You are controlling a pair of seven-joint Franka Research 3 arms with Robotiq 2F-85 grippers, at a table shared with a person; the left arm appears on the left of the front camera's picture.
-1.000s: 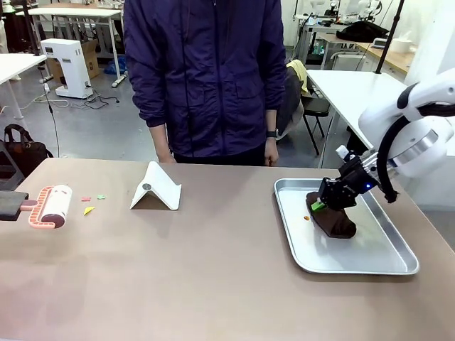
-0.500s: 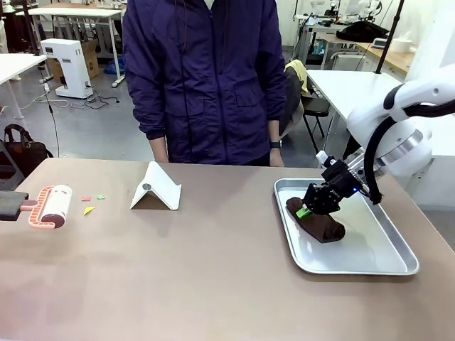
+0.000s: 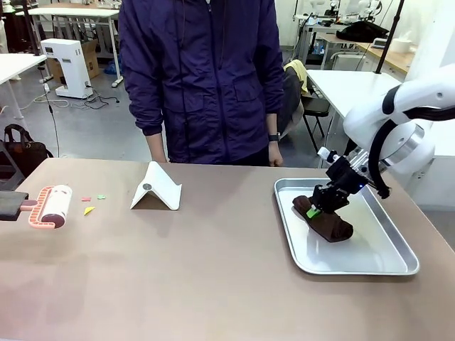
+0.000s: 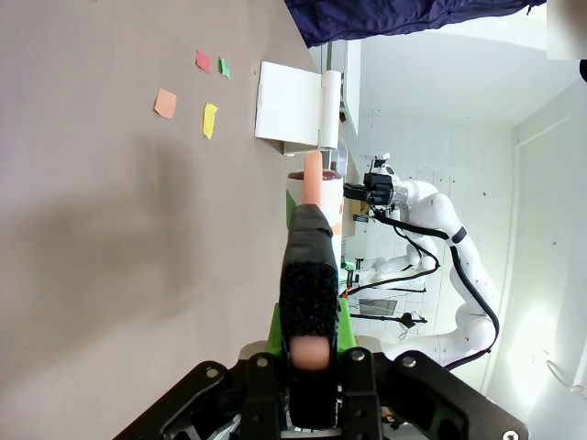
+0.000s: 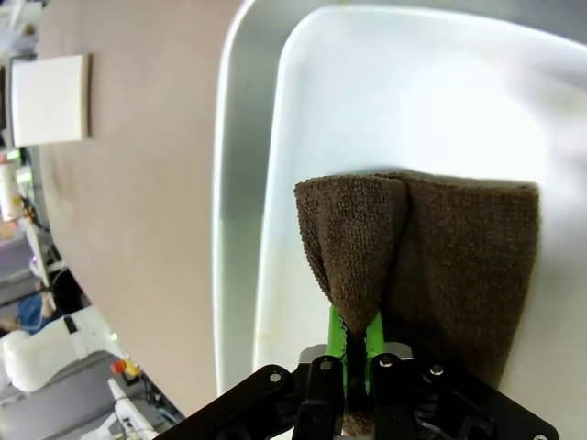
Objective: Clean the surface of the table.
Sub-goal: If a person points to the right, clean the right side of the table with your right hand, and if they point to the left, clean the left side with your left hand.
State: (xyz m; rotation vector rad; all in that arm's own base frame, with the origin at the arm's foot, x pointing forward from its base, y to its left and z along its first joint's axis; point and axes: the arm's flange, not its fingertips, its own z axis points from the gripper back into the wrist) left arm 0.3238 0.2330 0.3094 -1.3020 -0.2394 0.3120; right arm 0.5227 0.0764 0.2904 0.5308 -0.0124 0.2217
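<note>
Front view: table (image 3: 213, 277) spans the whole near field, long axis running left to right, with a person (image 3: 202, 78) standing at its far edge. Right gripper (image 3: 318, 207) is over the right part of the table, pinched shut on a brown cloth (image 3: 334, 227) that lies in the silver tray (image 3: 377, 245). Left gripper (image 3: 8, 206) sits at the far left edge, well above the top, clamped on the handle of a lint roller (image 3: 54, 204). Paper scraps (image 3: 89, 210) lie just right of the roller, and a white stand (image 3: 156, 188) lies farther right.

Left wrist view: left gripper (image 4: 309, 341) closed on the roller's dark handle. The tan top lies to picture left of the fingers, with the scraps ahead on it.

Right wrist view: right gripper (image 5: 356, 353) holds a fold of the cloth. The tray is underneath, and the bare table top lies beyond the tray rim at picture left.
</note>
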